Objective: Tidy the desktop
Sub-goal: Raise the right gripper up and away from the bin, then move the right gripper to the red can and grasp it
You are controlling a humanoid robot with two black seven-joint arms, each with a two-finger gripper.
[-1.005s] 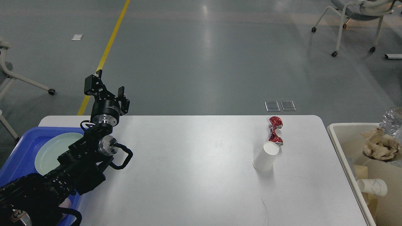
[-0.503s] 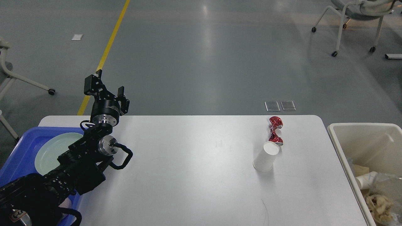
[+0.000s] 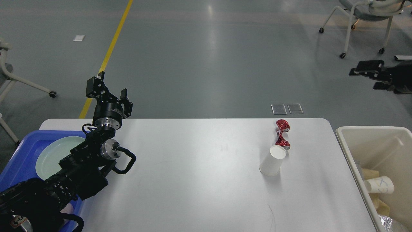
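The white desktop [image 3: 206,180] carries a white paper cup [image 3: 273,163] standing on its right half. A crushed red can [image 3: 282,133] lies just behind the cup. My left gripper [image 3: 112,85] is open and empty, raised over the desktop's back left corner. My right gripper [image 3: 363,79] comes in at the upper right edge, above the floor and behind the beige bin [image 3: 351,151]. Its fingers stand apart with nothing between them.
The beige bin stands off the desktop's right edge and holds a paper cup [image 3: 379,185], cardboard and foil [image 3: 391,223]. A blue tray [image 3: 19,154] with a pale green plate [image 3: 48,159] sits at the left under my left arm. Wheeled chairs stand on the floor behind.
Crumpled brown paper and foil dropped from the top of the bin down into it. My right gripper has come into view at the upper right. The left arm, cup and can have not moved.
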